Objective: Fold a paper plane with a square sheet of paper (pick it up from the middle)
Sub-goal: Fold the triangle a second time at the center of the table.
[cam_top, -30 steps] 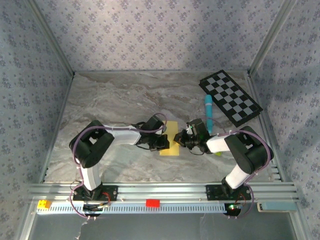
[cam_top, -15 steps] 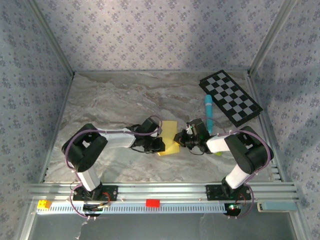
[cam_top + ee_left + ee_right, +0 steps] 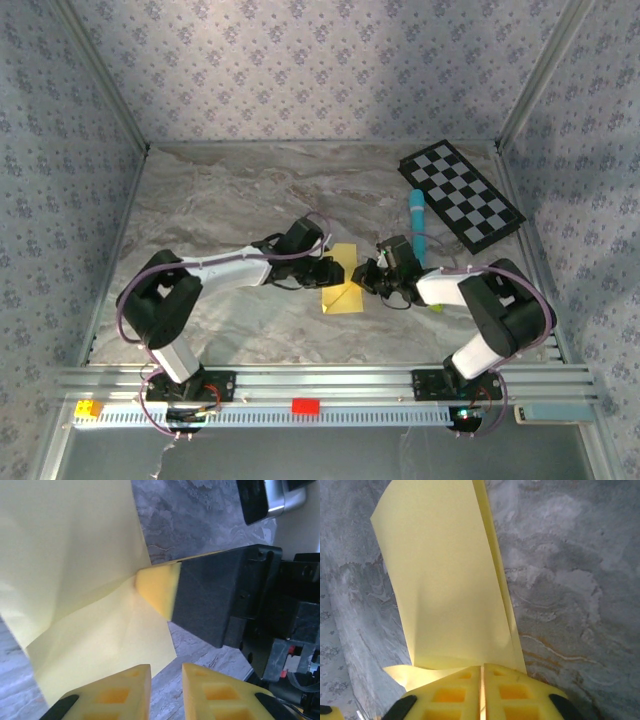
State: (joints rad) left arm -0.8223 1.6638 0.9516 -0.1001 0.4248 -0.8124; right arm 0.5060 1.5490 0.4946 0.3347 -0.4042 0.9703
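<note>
Right gripper is clenched, its yellow pads pressed together on the near edge of the square sheet of paper. The sheet stands creased and curling just ahead of it. Opposite it is the left gripper, jaws slightly parted and holding nothing, the paper just beyond its tips, over the grey marbled table.

left wrist: square sheet of paper runs off at 12 and 9 o'clock, my left gripper cut off at 6 | right wrist: paper's near edge hides behind my right gripper at 6 | top: tiny yellow-green thing too small to tell
</note>
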